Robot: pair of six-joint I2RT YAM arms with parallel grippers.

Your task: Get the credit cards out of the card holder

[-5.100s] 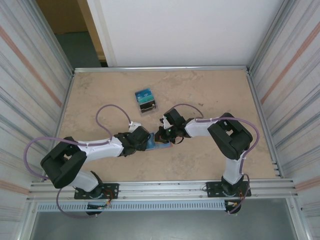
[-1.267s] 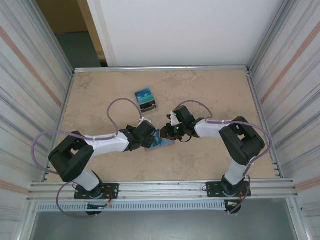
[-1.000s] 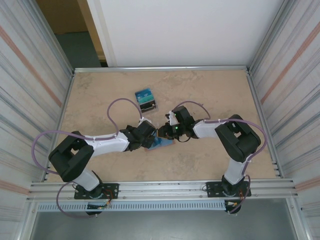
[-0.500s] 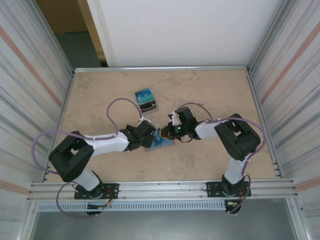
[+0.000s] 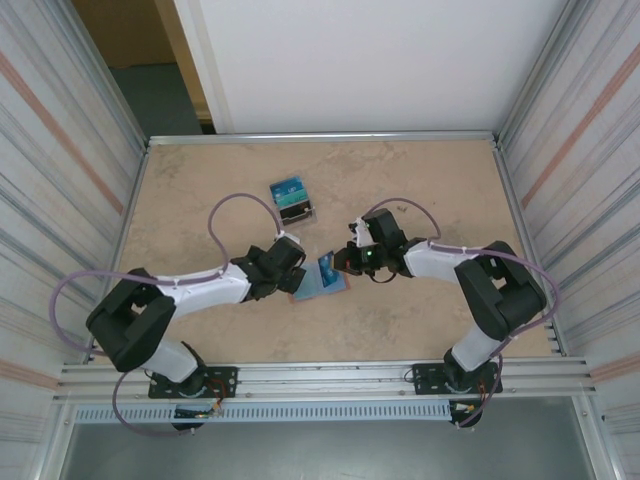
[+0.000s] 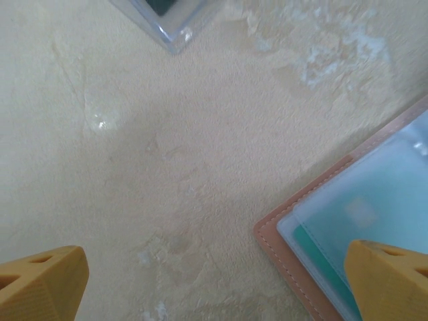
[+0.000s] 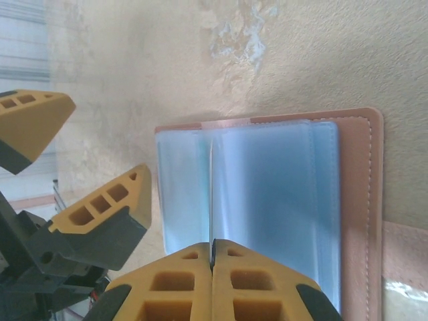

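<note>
We are seeing both grippers crowding the table's middle. The left gripper (image 5: 295,284), jaws spread wide, is sitting at the left edge of the card holder (image 5: 324,279). The right gripper (image 5: 343,263), fingers pressed together, is closing off its right side. The card stand (image 5: 291,200) is standing behind them, apart. Bare table (image 5: 430,180) is lying open at the far right, far left and near edge. A cable loop (image 5: 240,197) is arching over the left arm.
</note>
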